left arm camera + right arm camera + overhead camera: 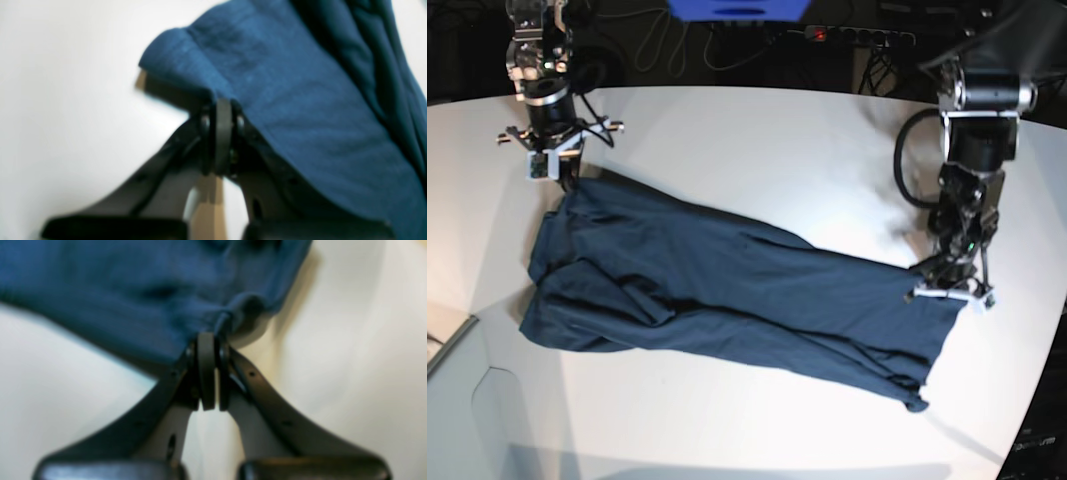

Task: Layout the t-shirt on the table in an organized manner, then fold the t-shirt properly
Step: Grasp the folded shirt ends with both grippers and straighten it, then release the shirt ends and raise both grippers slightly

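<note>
The dark navy t-shirt (pixel 727 290) lies stretched in a long, wrinkled band across the white table (pixel 757 140), from upper left to lower right. At the band's upper left corner, my right gripper (pixel 560 178) is shut on the cloth. The right wrist view shows its pads (pixel 206 370) pressed together on a bunched edge of the t-shirt (pixel 116 290) over the table (pixel 350 356). My left gripper (pixel 947 296) is at the band's right end. In the left wrist view its pads (pixel 223 133) are closed on the hem of the t-shirt (pixel 300 100).
Cables and a power strip (pixel 857 35) lie beyond the table's far edge. The table's curved right edge runs close beside the left arm (pixel 977 150). A grey ledge (pixel 447 340) sits at the lower left, beside the table's left edge.
</note>
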### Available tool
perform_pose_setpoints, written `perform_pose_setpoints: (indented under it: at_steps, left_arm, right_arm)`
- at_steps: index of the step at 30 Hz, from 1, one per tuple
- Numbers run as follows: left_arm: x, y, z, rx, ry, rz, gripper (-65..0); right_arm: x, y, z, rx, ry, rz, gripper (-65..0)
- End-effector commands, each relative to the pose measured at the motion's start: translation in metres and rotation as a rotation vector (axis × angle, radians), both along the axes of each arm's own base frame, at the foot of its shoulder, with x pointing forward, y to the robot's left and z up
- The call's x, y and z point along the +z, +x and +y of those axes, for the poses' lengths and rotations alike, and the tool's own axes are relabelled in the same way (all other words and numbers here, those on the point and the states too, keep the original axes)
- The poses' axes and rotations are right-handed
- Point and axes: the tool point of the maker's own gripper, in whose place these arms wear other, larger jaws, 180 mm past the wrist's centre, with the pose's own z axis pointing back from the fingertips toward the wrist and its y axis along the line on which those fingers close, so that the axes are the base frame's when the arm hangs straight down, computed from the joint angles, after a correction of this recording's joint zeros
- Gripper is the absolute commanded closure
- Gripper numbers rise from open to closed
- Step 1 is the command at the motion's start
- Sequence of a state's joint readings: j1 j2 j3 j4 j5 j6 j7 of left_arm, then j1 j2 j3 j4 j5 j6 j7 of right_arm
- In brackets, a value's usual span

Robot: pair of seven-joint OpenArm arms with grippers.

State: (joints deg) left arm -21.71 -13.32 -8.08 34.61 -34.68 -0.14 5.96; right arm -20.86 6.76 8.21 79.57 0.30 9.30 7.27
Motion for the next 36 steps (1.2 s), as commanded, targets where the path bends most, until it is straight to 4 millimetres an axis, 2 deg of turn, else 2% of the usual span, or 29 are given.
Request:
perform_pose_setpoints:
  at_steps: [1,5,8,10,12,16,18,24,25,28,31,34,36]
  left_arm:
    - [0.031,0.009,0.019,0.014,0.014,-0.084,0.0]
    - [0.056,-0.029,0.034,0.041,-0.062,-0.130,0.0]
    - [0.073,-0.053,0.052,0.081,-0.072,-0.155,0.0]
    - [0.083,-0.061,0.062,0.095,-0.065,-0.164,0.0]
    - [0.085,-0.065,0.068,0.107,-0.071,-0.160,0.0]
    - [0.086,-0.065,0.070,0.100,-0.079,-0.140,-0.2]
    - [0.091,-0.057,0.068,0.089,-0.093,-0.143,-3.5]
    - [0.107,-0.039,0.065,0.080,-0.105,-0.178,-27.0]
    - [0.110,-0.036,0.065,0.078,-0.107,-0.184,-28.7]
    - [0.118,-0.029,0.065,0.076,-0.109,-0.205,-29.3]
    - [0.124,-0.027,0.065,0.072,-0.102,-0.216,-29.3]
    - [0.126,-0.031,0.075,0.074,-0.084,-0.211,-29.8]
    - [0.116,-0.039,0.077,0.078,-0.083,-0.185,-29.9]
  right_arm:
    - [0.013,0.007,-0.009,-0.011,-0.014,-0.052,0.0]
    - [0.032,0.017,-0.022,-0.038,-0.035,-0.101,0.0]
    - [0.049,0.029,-0.020,-0.032,-0.040,-0.150,0.0]
    - [0.053,0.033,-0.019,-0.027,-0.040,-0.165,0.0]
    - [0.063,0.048,-0.017,-0.024,-0.039,-0.201,0.0]
    - [0.067,0.071,-0.012,-0.015,-0.024,-0.228,0.0]
    - [0.069,0.083,-0.009,-0.010,-0.016,-0.241,0.0]
    - [0.070,0.127,-0.013,-0.033,0.009,-0.262,0.0]
    - [0.070,0.134,-0.014,-0.036,0.013,-0.264,0.0]
    - [0.076,0.155,-0.016,-0.045,0.025,-0.279,0.0]
    - [0.077,0.168,-0.017,-0.052,0.034,-0.271,-0.6]
    - [0.066,0.178,-0.018,-0.064,0.044,-0.174,-11.3]
    - [0.061,0.179,-0.018,-0.068,0.046,-0.125,-19.2]
